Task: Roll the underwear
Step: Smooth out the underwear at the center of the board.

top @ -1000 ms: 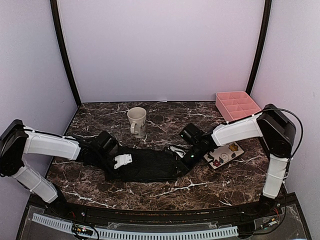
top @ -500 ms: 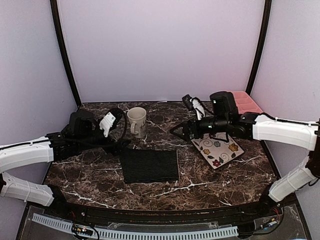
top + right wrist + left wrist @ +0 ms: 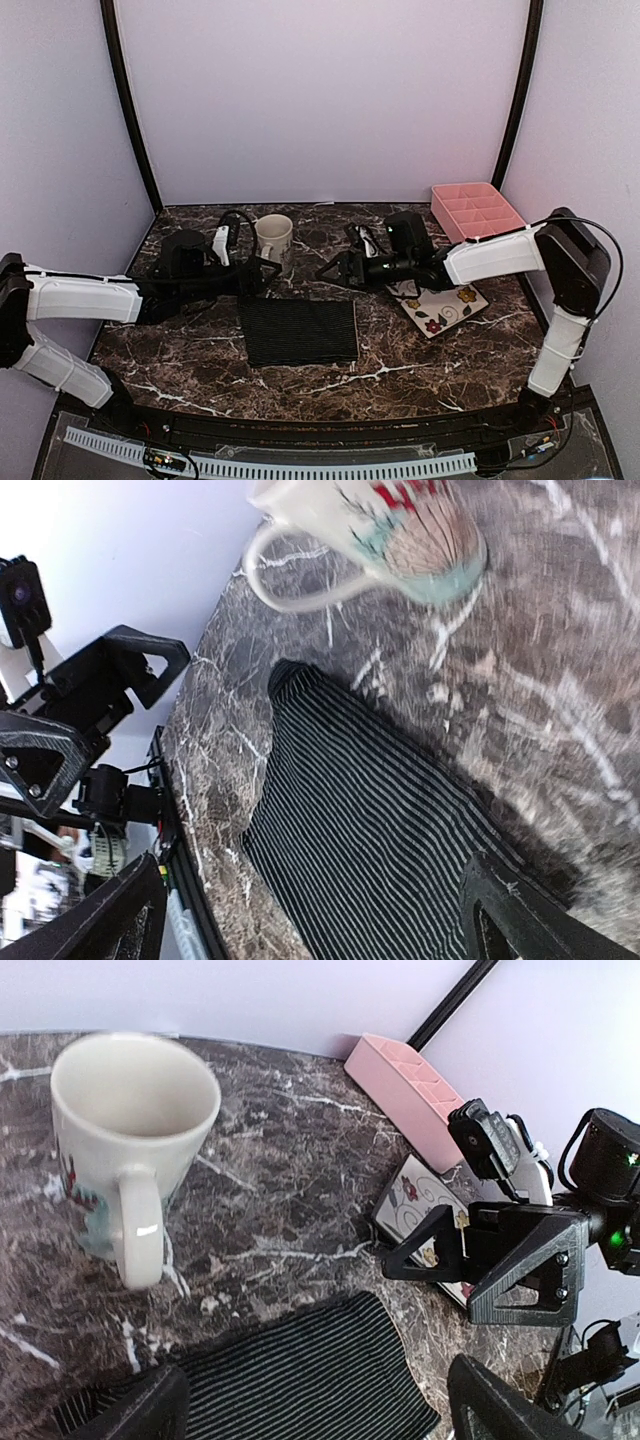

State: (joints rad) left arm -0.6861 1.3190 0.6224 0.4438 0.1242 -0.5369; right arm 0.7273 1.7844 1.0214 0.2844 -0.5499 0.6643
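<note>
The black ribbed underwear (image 3: 298, 332) lies flat as a folded rectangle on the marble table, also seen in the left wrist view (image 3: 290, 1380) and the right wrist view (image 3: 370, 820). My left gripper (image 3: 260, 273) hovers open just beyond the cloth's far left corner. My right gripper (image 3: 336, 271) hovers open beyond its far right corner. The two grippers face each other above the far edge. Neither touches the cloth, and nothing sits between the fingers in the left wrist view (image 3: 320, 1420) or the right wrist view (image 3: 320, 930).
A white mug (image 3: 275, 243) stands right behind the left gripper, close to both. A flowered square plate (image 3: 446, 305) lies under the right forearm. A pink divided box (image 3: 475, 210) sits at the back right corner.
A second ago both grippers were down, shut on the ends of the wider cloth. They have let go, opened and lifted. The cloth now lies narrower, and both grippers hover above its far edge.
</note>
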